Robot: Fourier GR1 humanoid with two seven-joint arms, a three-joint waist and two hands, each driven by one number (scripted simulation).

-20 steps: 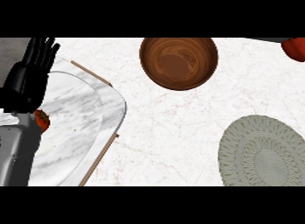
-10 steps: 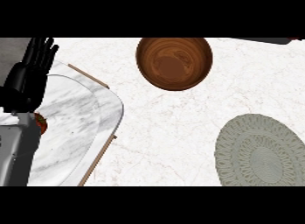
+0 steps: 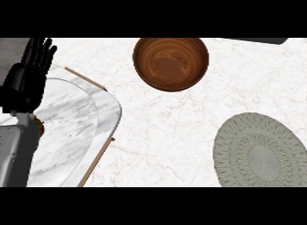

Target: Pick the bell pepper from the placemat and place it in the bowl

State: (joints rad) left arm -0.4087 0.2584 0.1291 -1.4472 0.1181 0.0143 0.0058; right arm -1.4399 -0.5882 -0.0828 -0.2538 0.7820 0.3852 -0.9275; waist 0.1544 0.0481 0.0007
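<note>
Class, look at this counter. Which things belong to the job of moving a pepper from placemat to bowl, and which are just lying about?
Belonging to the job:
- wooden bowl
- grey-green oval placemat
- left hand, open, resting at the upper left

Just lying about:
- marble tray with wooden edges
- dark object at the top edge, too cut off to name

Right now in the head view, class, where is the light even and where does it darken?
Head view: light lies even on the counter, with no hard shadow beside the placemat; the bowl darkens toward its middle; the left robot hand, resting open at upper left, is nearly flat black.
</note>
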